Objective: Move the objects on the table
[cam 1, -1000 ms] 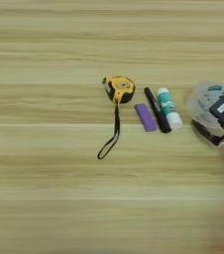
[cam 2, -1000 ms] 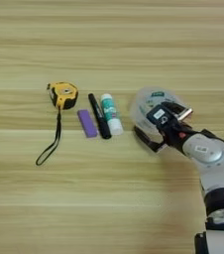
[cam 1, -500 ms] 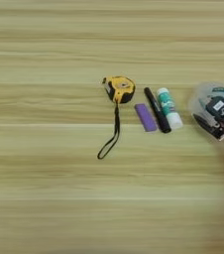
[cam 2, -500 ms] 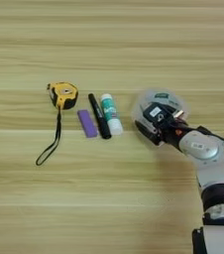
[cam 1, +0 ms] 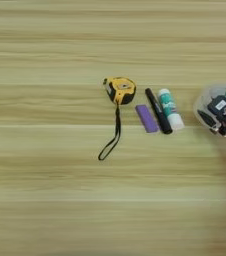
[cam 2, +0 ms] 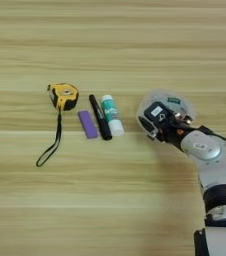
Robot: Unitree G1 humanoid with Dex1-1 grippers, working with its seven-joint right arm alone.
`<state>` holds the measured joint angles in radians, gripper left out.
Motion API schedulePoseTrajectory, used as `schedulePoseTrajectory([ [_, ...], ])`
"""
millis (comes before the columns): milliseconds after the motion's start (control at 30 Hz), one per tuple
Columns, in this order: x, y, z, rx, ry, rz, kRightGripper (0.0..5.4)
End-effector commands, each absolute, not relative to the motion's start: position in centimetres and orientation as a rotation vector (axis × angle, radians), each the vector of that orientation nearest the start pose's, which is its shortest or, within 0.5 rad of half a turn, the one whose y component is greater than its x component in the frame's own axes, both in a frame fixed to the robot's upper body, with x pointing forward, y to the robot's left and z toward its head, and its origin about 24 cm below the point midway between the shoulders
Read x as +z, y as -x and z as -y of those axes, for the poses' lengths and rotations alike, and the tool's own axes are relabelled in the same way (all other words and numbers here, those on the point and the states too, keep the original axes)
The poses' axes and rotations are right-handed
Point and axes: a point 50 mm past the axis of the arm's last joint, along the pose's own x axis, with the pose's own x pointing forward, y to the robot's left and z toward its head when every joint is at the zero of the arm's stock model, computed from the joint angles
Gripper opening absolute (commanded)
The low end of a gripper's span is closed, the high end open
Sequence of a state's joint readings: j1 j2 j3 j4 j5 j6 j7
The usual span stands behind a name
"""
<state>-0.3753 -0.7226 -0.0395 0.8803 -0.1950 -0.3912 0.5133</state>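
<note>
The table (cam 2: 113, 45) carries five small items in a loose row at mid-height. From the robot's left: the tape measure (cam 2: 64, 95), lying flat with its black strap (cam 2: 51, 145) trailing toward the near edge; the purple piece (cam 2: 88, 124); the black marker pen (cam 2: 99, 117); and the glue stick (cam 2: 111, 114). The pen lies just beside the glue stick, possibly touching it; the purple piece sits close on the pen's other side.

The clear tape roll (cam 2: 177, 101) lies flat to the right of the row, apart from the glue stick. The right gripper (cam 2: 155, 120) is on the roll's near-left rim, its black fingers apparently astride the wall of the ring. Whether the fingers are clamped on the rim or merely set around it cannot be told from either view.

Handling assessment, as judgement: the roll is light, stiff across its width and smooth-sided, so it is likely to slip or swing if pinched at a single point; a grip across the wall, one finger inside the core and one outside, appears the soundest hold. The tape measure looks the heaviest item and its strap would drag. The pen and glue stick are round and liable to roll if nudged
</note>
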Motion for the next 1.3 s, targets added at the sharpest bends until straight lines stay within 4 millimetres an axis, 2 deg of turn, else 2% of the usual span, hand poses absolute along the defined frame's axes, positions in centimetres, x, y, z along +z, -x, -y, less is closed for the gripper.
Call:
schedulePoseTrajectory([
  [33,7.8,-29.6,33.7,0.283,0.825,-0.255,1.93],
  [500,8.7,-30.0,33.2,0.248,0.766,-0.167,1.74],
  [600,9.2,-30.2,32.8,0.245,0.753,-0.128,1.65],
  [767,11.3,-30.7,31.9,0.230,0.720,-0.017,1.49],
  [1167,14.9,-31.2,26.0,0.374,0.716,0.156,1.26],
  [1300,15.2,-31.5,22.9,0.464,0.702,0.195,1.25],
])
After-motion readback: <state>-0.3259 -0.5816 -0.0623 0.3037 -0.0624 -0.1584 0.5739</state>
